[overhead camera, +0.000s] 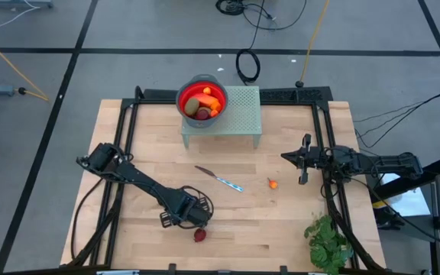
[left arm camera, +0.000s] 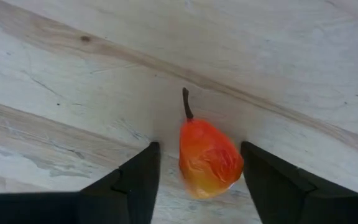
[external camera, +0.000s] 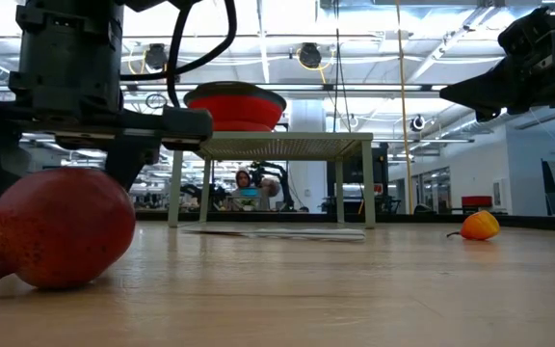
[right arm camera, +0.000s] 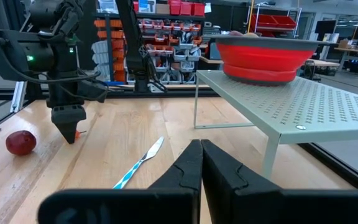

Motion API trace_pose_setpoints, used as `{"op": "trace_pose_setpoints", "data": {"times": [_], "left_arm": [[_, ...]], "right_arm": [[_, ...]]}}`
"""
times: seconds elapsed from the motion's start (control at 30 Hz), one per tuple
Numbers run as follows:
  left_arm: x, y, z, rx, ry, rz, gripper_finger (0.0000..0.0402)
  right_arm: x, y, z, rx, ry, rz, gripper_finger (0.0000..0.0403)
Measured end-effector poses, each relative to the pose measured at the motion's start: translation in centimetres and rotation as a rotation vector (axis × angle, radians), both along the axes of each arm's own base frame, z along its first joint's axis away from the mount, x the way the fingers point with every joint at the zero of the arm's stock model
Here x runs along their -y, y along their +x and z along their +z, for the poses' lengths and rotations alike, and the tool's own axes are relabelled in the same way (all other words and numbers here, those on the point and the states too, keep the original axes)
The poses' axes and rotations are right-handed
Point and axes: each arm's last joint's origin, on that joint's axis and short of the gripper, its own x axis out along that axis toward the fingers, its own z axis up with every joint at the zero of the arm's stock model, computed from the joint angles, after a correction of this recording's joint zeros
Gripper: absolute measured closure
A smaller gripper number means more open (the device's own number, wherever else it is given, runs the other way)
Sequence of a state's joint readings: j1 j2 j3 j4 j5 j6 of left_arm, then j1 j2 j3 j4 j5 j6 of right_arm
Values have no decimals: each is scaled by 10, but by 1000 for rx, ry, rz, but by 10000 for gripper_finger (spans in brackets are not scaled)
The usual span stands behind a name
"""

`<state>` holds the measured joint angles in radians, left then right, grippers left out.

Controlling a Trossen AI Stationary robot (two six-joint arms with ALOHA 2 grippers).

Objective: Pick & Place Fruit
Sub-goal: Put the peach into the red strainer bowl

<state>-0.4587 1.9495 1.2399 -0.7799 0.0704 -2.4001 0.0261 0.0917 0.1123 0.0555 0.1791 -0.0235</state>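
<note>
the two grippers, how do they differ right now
The left gripper is down at the table with its fingers open either side of a small orange pear, not yet pinching it. The right gripper is shut, holds nothing and hangs above the table beside the small orange fruit. The left one is at work near the front edge; the right one waits. Both are dark, two-fingered.

1. A stand (overhead camera: 239,114) sits at the table's (overhead camera: 128,145) far edge, bowl (overhead camera: 202,98) on its left end, fruit in the bowl.
2. A knife (overhead camera: 219,179) lies mid-table.
3. A small fruit (overhead camera: 272,183) lies right of the knife.
4. A pomegranate (overhead camera: 200,234) lies near the front edge.
5. A plant (overhead camera: 328,243) occupies the front right corner.
</note>
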Motion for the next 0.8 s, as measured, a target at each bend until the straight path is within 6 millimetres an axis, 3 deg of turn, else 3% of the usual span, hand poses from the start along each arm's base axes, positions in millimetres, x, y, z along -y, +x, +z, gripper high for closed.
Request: {"op": "trace_pose_setpoints", "data": {"times": [0.43,0.67,0.8], "left_arm": [[0,0,-1,-4,2,-7,287],[0,-2,6,14,-7,-14,290],[-2,-5,22,58,-25,-26,286]], "right_arm": [[0,0,0,0,0,0,403],[0,0,0,0,0,-2,403],[0,0,0,-3,-19,-3,403]]}}
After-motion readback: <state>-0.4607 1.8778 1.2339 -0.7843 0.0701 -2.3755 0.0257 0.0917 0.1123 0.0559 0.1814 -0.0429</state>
